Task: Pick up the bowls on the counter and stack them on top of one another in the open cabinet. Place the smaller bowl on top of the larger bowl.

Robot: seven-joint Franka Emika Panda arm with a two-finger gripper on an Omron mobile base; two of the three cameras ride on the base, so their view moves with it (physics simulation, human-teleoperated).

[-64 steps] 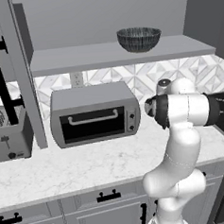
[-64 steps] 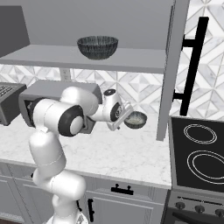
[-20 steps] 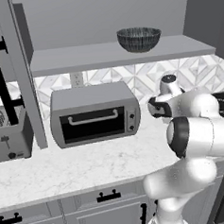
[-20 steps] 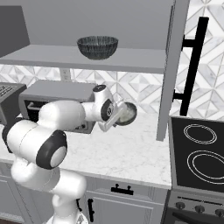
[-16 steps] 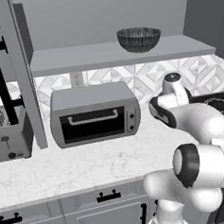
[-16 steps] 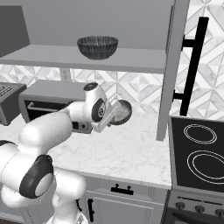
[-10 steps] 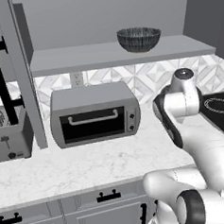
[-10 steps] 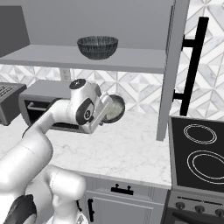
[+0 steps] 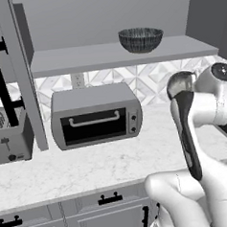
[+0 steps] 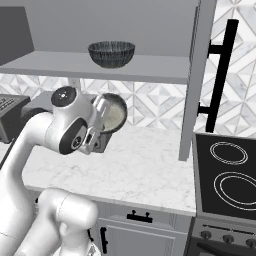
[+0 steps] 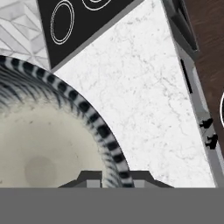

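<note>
The larger bowl [image 9: 140,39] [image 10: 111,53] stands upright on the shelf of the open cabinet [image 9: 83,60] [image 10: 65,65]. My gripper [image 10: 101,126] [image 11: 114,178] is shut on the rim of the smaller bowl [image 10: 113,112] [image 11: 48,144], with one dark fingertip on each side of the striped rim. The smaller bowl [image 9: 179,82] hangs tilted on its side, pale inside facing outward, above the counter [image 10: 135,165] and below the shelf. In the left base view my forearm hides most of the hand.
A silver toaster oven [image 9: 95,115] sits on the counter under the shelf, with a toaster [image 9: 10,137] to its left. The cabinet doors [image 9: 14,74] [image 10: 197,75] stand open at both sides. A black cooktop [image 10: 227,170] lies to the right.
The arm has swung round with the smaller bowl still gripped. The bowl has moved a little up and toward the toaster oven side, nearer the shelf.
</note>
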